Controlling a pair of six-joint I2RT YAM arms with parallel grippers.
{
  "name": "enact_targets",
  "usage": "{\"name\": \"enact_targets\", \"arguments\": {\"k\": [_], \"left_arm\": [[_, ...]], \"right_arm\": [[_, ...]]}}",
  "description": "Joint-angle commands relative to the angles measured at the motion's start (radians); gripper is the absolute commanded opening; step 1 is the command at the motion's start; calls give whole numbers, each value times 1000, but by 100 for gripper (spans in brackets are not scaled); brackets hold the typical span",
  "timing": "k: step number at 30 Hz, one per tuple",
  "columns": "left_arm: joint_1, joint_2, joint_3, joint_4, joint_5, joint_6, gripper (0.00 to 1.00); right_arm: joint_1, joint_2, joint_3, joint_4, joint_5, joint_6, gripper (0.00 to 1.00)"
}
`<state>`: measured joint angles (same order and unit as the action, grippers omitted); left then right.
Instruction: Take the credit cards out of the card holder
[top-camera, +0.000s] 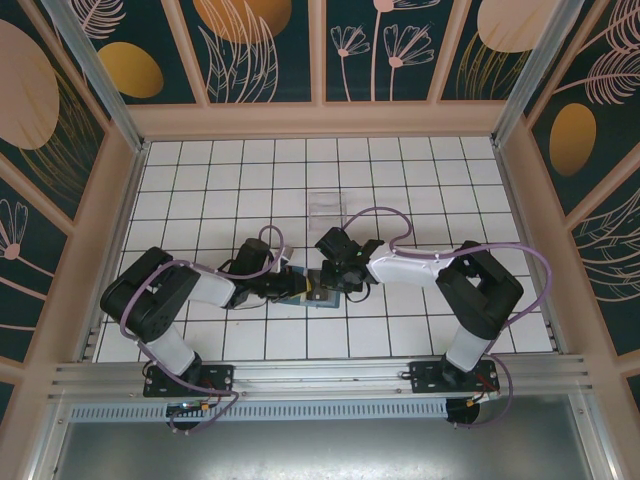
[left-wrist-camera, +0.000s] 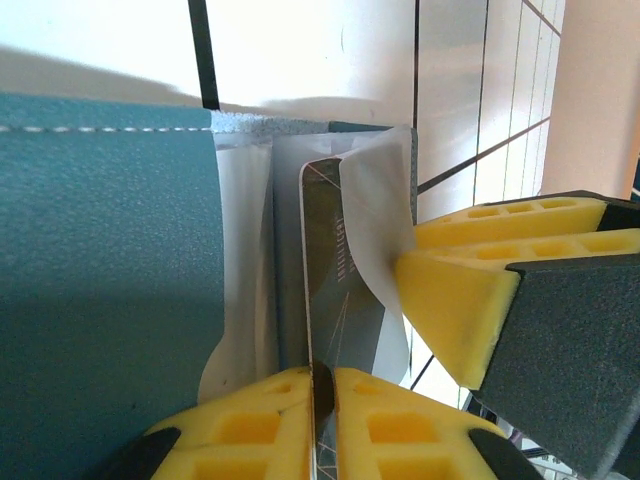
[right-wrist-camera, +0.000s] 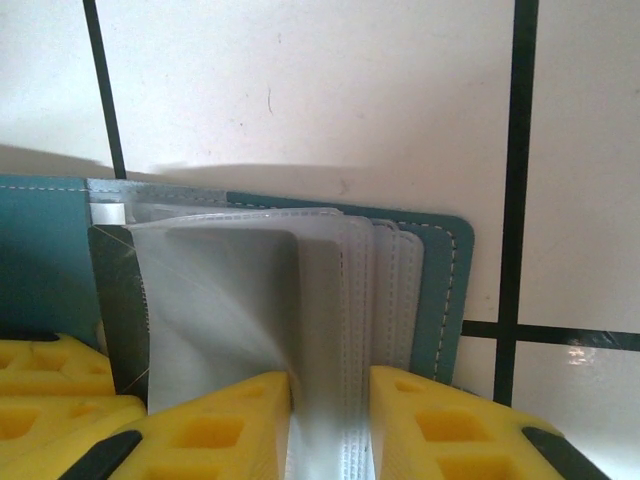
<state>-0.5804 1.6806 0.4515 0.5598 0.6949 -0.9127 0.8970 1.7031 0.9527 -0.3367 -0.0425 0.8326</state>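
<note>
Record a white tiled table (top-camera: 200, 180) as the work surface. Note left arm (top-camera: 160, 290) and right arm (top-camera: 480, 285) both folded inward, meeting over one spot near the front of the table: judged a two-handed arrangement, one side to steady, one to draw. Find clear tray (top-camera: 326, 205) further back, just behind the right gripper, close to the work. Find card holder (top-camera: 320, 298) lying open on the tiles between the two wrists, teal cover spread flat, inner plastic sleeves (right-wrist-camera: 250, 300) fanned upward. Judge the sleeves lifted on purpose, to open a pocket mouth. See one credit card (left-wrist-camera: 335, 290), dark grey, edge-on to the left wrist camera, partly covered by a peeled-back sleeve, so not yet free of the holder. Cannot tell the number of other cards in the remaining sleeves. Report left gripper (left-wrist-camera: 322, 385) part open, yellow pads either side of the near edge of the credit card. Report right gripper (right-wrist-camera: 330, 400) part open and opening, fingers around a bundle of sleeves at their free edges, holding them up and away from the card. Judge the next move a pinch and straight pull by the left, with risk of dragging the whole holder on any slip of the right-hand grip.
</note>
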Motion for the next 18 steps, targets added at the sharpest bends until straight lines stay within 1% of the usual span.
{"name": "enact_targets", "arguments": {"k": [1, 3, 8, 14, 18], "left_arm": [[-15, 27, -18, 20, 18, -3, 13], [-13, 23, -19, 7, 13, 3, 13], [-7, 14, -10, -50, -9, 34, 12], [-6, 18, -5, -67, -11, 43, 11], [-6, 15, -3, -75, -13, 47, 11]], "right_arm": [[4, -1, -32, -12, 6, 24, 32], [3, -14, -34, -27, 23, 32, 36], [-8, -51, -60, -29, 34, 47, 37], [-20, -41, -80, -23, 29, 45, 35], [-21, -23, -86, -25, 28, 46, 31]]}}
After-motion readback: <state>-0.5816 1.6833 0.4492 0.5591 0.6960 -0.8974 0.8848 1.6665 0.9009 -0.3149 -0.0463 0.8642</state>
